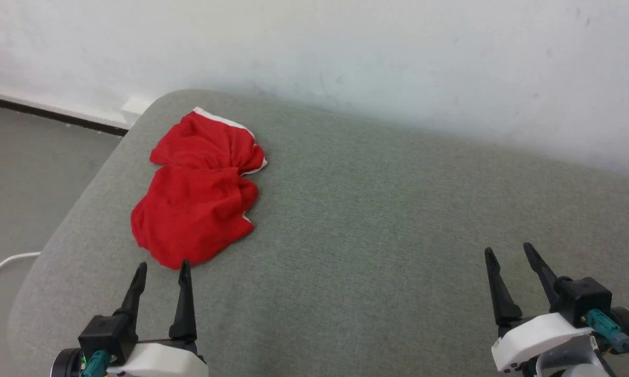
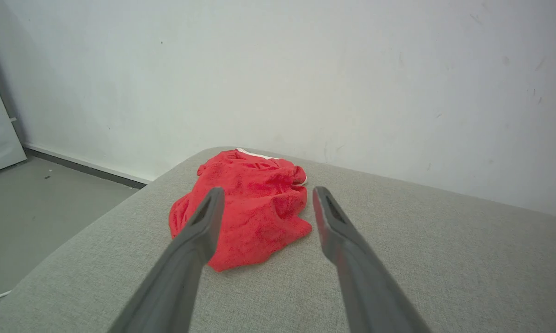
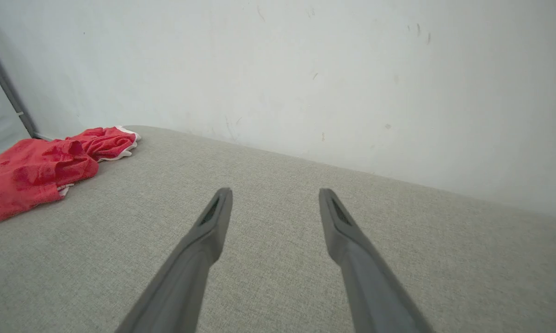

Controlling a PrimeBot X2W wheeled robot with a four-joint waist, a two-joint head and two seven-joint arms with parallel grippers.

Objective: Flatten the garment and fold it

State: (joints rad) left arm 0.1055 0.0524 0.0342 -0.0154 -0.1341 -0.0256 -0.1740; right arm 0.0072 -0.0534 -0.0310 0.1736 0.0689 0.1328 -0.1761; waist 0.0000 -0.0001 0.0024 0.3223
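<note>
on the far left part of a grey-green woven padded surface [image 1: 377, 209], near its rounded corner, a crumpled bright red soft garment with white trim [image 1: 197, 193] is shown bunched into a heap, not yet flattened. the left gripper with two long dark fingers [image 1: 163, 263] is held just short of the heap's near edge, its fingers spread apart and empty. the right gripper of the same build [image 1: 508, 247] is held well apart from the cloth, over bare surface, likewise spread and empty. risks judged from here: several layers may be pinched at once, since the folds overlap, so that the heap is dragged rather than opened; the cloth may also be pulled over the nearby rounded edge onto the grey floor [image 1: 26, 173]. counted: one garment, two grippers, one white cable [image 1: 6, 262] on the floor.
</note>
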